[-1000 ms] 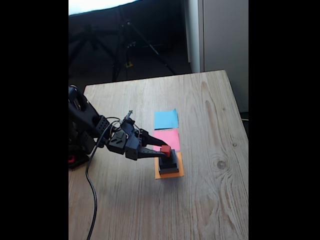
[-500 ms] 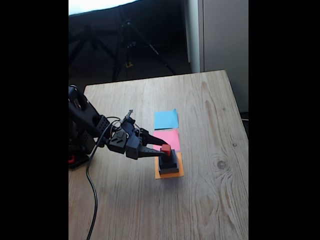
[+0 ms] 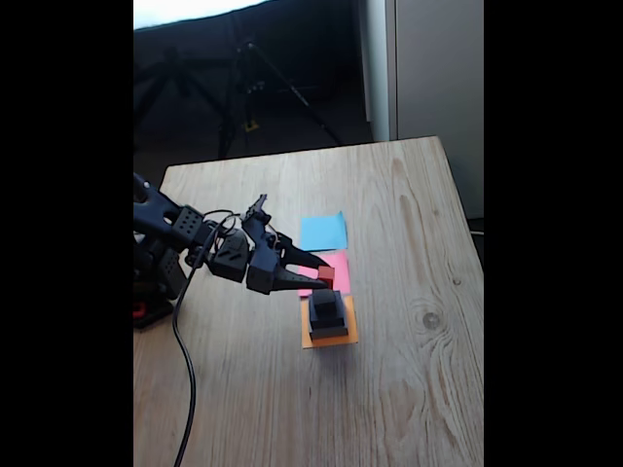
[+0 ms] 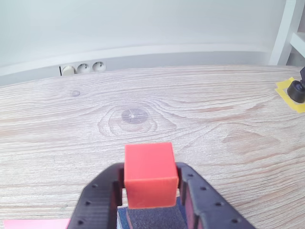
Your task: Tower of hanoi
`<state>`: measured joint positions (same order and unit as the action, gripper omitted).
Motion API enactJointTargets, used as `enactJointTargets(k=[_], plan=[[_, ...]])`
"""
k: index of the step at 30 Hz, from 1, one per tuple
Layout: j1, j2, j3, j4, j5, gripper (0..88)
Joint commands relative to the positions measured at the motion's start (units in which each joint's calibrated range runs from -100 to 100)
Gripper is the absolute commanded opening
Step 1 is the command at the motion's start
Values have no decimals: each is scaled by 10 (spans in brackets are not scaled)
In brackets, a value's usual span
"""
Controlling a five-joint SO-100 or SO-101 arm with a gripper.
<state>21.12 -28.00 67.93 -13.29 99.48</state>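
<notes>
We take this for a home hobby corner: pale wood-grain table, black tripod, white wall sockets.

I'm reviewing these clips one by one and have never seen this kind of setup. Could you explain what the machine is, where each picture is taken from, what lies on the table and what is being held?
It is one small robot arm with a two-finger gripper on a wooden table. The fixed view looks down on the table from off the arm; the wrist view rides on the arm, looking past the fingers. On the table lie a blue paper square, a pink one and an orange one. On the orange one stand stacked dark blocks. The gripper is shut on a small red cube, held just above that stack.
</notes>
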Motion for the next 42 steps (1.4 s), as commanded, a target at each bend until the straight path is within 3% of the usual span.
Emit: enactJointTargets(k=[1,14,21,32,42], plan=[[-8,-76,-81,144,5,4],[-34,-131,-452,672,5,4],[-73,-97,-685,881,5,4],[-136,-77,-867,1013,5,4],[-176,-110,-787,1011,5,4]])
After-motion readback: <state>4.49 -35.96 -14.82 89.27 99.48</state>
